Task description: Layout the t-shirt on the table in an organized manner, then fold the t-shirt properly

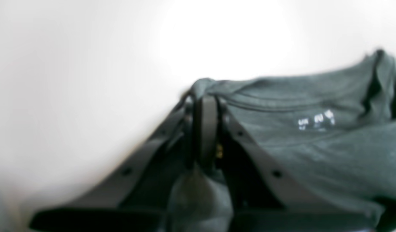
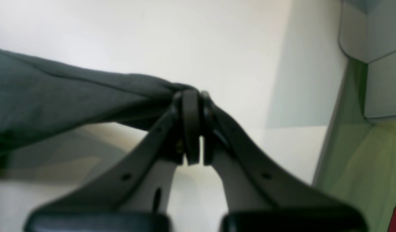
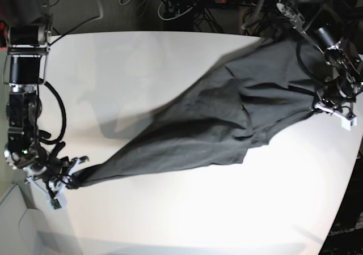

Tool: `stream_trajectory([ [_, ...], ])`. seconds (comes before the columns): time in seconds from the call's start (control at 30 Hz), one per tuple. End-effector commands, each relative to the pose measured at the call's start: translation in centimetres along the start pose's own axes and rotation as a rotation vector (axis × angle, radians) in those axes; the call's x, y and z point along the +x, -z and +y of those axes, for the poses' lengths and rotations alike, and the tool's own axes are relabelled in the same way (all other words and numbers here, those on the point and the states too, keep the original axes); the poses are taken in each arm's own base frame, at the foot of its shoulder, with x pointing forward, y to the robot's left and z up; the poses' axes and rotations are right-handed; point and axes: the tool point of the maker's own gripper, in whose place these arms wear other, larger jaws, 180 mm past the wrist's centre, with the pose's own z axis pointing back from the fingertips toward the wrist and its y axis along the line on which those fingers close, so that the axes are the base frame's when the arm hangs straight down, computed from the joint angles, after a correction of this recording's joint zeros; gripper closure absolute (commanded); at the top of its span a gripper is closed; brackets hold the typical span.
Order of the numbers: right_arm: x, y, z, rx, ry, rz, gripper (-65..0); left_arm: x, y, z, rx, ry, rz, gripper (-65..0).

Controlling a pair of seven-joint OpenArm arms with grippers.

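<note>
A large, smooth white table (image 3: 187, 215) with a rounded edge is seen from above. The dark charcoal-grey t-shirt (image 3: 215, 124) is stretched diagonally across it, from the near-left corner to the far-right side. Most of the white surface around the cloth is left bare.

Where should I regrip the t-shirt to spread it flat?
Probably the free hem corner of the t-shirt near the table's far edge, approached from above. Both the left gripper and right gripper pinch opposite ends, so the cloth hangs as a twisted band with that corner slack.
</note>
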Motion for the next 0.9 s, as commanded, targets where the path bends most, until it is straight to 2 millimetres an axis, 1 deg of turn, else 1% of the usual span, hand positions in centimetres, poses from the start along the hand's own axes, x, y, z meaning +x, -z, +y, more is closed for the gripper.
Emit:
stream_trajectory([
  [0.0,3.7,-1.1,-1.9,-0.045,-0.023,-0.089,0.0,2.6,-1.2,1.3,0.025,-0.008,-0.072,-0.6],
  [0.03,4.7,-1.3,-2.3,-0.052,-0.027,-0.103,0.0,2.8,-1.5,2.0,0.035,-0.024,-0.083,-0.6],
  [0.07,5.2,-1.3,-2.6,-0.058,-0.028,-0.110,0.0,2.9,-1.8,2.5,0.044,-0.038,-0.091,-0.6],
  [0.13,5.8,-1.6,-3.9,-0.079,-0.028,-0.112,0.0,2.9,-2.3,3.4,0.056,-0.069,-0.107,-0.6],
  [0.2,7.3,-1.7,-5.0,-0.095,-0.019,-0.129,0.0,3.4,-3.2,4.9,0.083,-0.082,-0.126,-0.6],
  [0.27,7.6,-1.4,-5.8,-0.099,0.000,-0.114,0.0,3.6,-3.5,5.3,0.092,-0.082,-0.131,-0.6],
  [0.33,7.8,-0.9,-6.6,-0.099,0.030,-0.101,0.0,3.7,-3.5,5.3,0.090,-0.076,-0.131,-0.6],
  [0.4,7.4,0.1,-6.3,-0.084,0.026,-0.068,0.0,3.9,-3.7,5.2,0.090,-0.071,-0.139,-0.6],
  [0.43,6.8,0.6,-6.0,-0.073,0.022,-0.045,0.0,3.9,-3.8,5.1,0.091,-0.068,-0.139,-0.6],
  [0.53,4.8,1.7,-4.9,-0.047,0.007,0.016,0.0,3.1,-3.8,4.9,0.087,-0.068,-0.083,-0.6],
  [0.57,3.5,2.2,-4.1,-0.032,-0.002,0.045,0.0,2.9,-3.7,4.8,0.080,-0.073,-0.068,-0.6],
  [0.63,2.2,2.5,-3.4,-0.020,-0.008,0.071,0.0,3.2,-3.9,4.2,0.053,-0.084,-0.074,-0.6],
  [0.7,1.8,2.5,-3.4,-0.020,-0.008,0.082,0.0,3.9,-4.6,3.7,0.026,-0.085,-0.103,-0.8],
  [0.73,1.3,2.4,-3.4,-0.020,-0.003,0.091,0.0,3.8,-4.9,3.7,0.018,-0.087,-0.107,-0.8],
  [0.77,0.6,2.5,-3.4,-0.019,-0.001,0.103,0.0,3.7,-5.2,3.6,0.011,-0.086,-0.111,-0.8],
  [0.8,0.0,2.5,-3.2,-0.017,0.000,0.115,0.0,4.2,-5.7,3.3,-0.001,-0.081,-0.132,-0.8],
  [0.83,-0.9,2.4,-3.5,-0.022,-0.001,0.131,-0.1,4.8,-6.3,3.0,-0.015,-0.073,-0.156,-0.8],
  [0.87,-1.7,2.1,-3.9,-0.030,-0.004,0.148,-0.1,4.9,-6.8,2.7,-0.028,-0.068,-0.168,-0.8],
])
